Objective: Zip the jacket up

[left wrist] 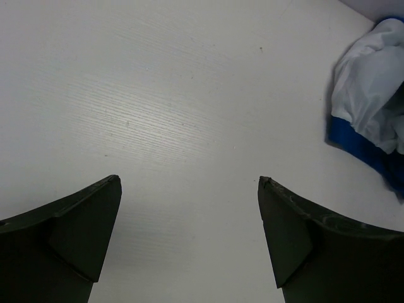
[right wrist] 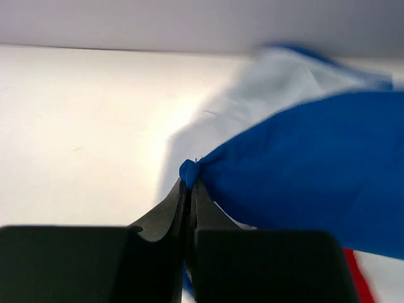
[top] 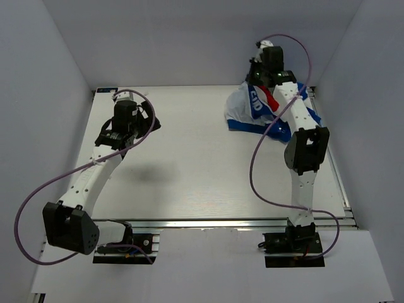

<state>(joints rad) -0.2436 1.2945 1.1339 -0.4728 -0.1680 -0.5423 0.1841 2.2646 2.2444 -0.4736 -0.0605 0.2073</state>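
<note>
Blue, white and red fabric of the jacket (top: 259,108) lies bunched at the far right corner of the white table (top: 189,164), close to the back wall. Right gripper (right wrist: 189,184): fingers pressed together, clamping a small fold of blue cloth at the jacket's edge. Left gripper (left wrist: 189,183): fingers spread wide, holding nothing, above the tabletop at the far left, well apart from the garment
</note>
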